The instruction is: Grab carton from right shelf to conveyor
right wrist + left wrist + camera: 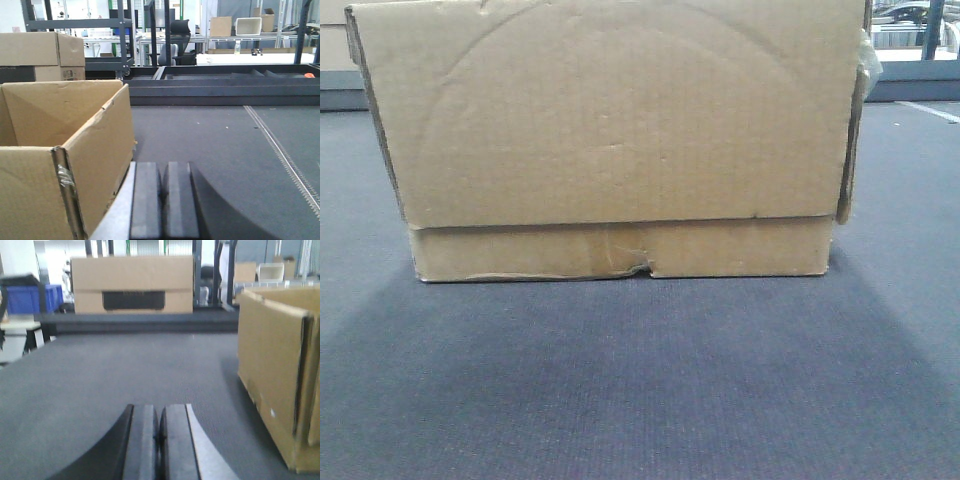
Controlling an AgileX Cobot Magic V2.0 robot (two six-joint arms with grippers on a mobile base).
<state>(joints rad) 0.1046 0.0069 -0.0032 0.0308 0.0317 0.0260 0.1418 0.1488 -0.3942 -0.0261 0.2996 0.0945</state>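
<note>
Sitting on belt: the carton [610, 140] rests flat on the conveyor [640, 380], its broad face toward the front camera.
Carton face: plain brown corrugated board, with a flap seam running low across it and a small tear at the bottom edge near the middle.
Carton top: open in the right wrist view [65, 145], where the inside walls show; a piece of clear tape is on its near corner.
Carton in left wrist view: it stands at the right side of the picture [272, 375], on the same dark belt [125, 370].
Left gripper [160, 440]: low on the belt, beside the carton and apart from it; its fingers [142, 440] are pressed together, with nothing between them.
Right gripper [162, 205]: just beside the carton wall, not touching it as far as I can see; its fingers [145, 205] are also clenched together and hold nothing.
Background, left wrist view: another cardboard box [132, 285] with a dark label, and blue bins [30, 300] at the left.
Background, right wrist view: metal racks [80, 30] and a stacked box [42, 55] behind the carton.
</note>
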